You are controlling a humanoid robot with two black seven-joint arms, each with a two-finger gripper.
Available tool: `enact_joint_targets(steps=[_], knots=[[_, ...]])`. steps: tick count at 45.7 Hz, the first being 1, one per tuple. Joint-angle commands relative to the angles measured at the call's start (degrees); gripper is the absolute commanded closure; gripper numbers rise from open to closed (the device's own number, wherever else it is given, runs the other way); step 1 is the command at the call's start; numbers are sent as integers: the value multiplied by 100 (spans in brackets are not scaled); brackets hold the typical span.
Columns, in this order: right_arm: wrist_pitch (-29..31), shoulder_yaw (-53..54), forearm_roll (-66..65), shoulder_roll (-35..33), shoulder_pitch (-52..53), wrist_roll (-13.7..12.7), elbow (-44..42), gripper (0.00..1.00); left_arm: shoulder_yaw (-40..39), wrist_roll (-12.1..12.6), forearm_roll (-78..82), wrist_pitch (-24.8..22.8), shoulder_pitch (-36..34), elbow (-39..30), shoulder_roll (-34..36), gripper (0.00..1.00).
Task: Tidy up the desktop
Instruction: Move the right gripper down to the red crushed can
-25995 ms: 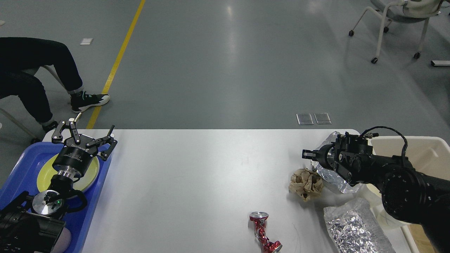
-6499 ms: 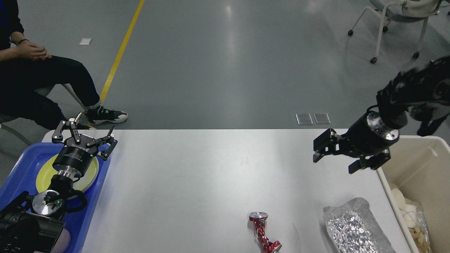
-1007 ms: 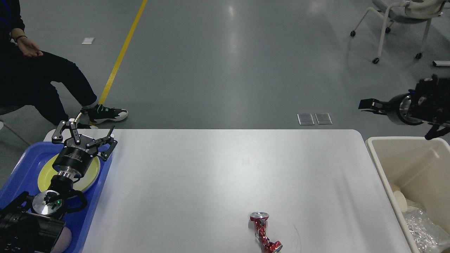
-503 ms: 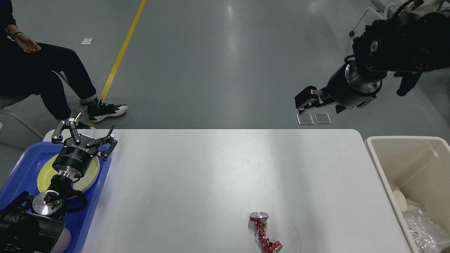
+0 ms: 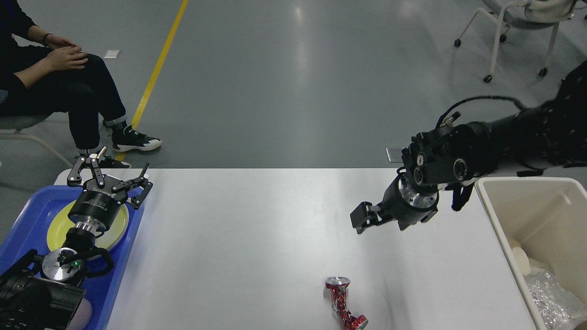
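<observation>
The white counter (image 5: 257, 229) fills the lower middle of the head view, from 8 o'clock across to 4 o'clock, its far edge running level just below centre. At 3 to 5 o'clock, just beside the counter's right edge, stands a beige bin (image 5: 497, 229) holding crumpled foil (image 5: 552, 298) and a pale cup (image 5: 520, 255). At 8 o'clock a blue tray (image 5: 27, 215) lies against the counter's left edge, carrying a yellow plate (image 5: 57, 227).

The right arm reaches in from 3 o'clock; the right gripper (image 5: 364, 217) hangs above the counter's right half, pointing toward 8 o'clock, seen dark and from the side, its fingers wide apart. It holds nothing that shows. The left gripper (image 5: 110, 176) sits above the tray's far end at 9 o'clock, fingers spread wide and empty.

A crushed red can (image 5: 341, 302) lies on the counter at 6 o'clock, well apart from both grippers.
</observation>
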Motion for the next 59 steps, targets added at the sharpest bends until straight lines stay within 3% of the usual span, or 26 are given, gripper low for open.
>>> enact_joint_targets(steps=[1,14,30,52,59], knots=[[-55,64,-227,123,-272,0,15,0,0,0,4,0,6,-1,0,3],[-125,336,-298,185,-719,0,7,0,0,0,4,0,6,-1,0,3],[-1452,398,-702,395,-1546,9,-2,0,0,0,4,0,-3,-1,0,4],[-1953,494,-1054,439,-2020,26,-29,1,0,0,4,0,6,-1,0,3],[-1980,494,-1054,466,-2187,26,-222,6,0,0,-5,0,6,-1,0,3]])
